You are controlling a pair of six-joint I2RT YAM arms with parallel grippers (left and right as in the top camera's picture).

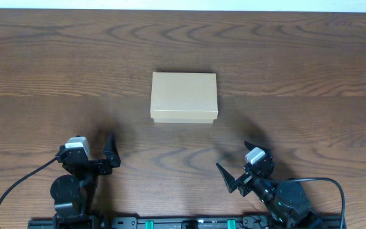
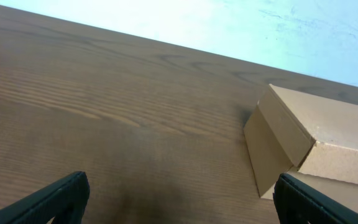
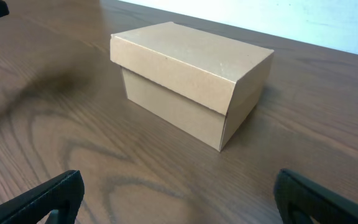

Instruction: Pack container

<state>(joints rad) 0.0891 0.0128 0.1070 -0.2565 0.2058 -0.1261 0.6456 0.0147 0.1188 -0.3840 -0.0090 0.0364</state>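
Observation:
The container (image 1: 183, 97) is a plain tan cardboard box with its lid shut, standing mid-table. It also shows in the right wrist view (image 3: 188, 78) and at the right edge of the left wrist view (image 2: 319, 146). My left gripper (image 1: 96, 147) is open and empty near the front left, well short of the box; its fingers frame bare table in its wrist view (image 2: 179, 202). My right gripper (image 1: 237, 166) is open and empty near the front right, in front of the box, fingers wide apart in its wrist view (image 3: 179, 199).
The dark wood-grain table (image 1: 297, 76) stretches all round the box. Its far edge meets a pale wall (image 2: 229, 25). Black cables run from both grippers' wrists to the front edge.

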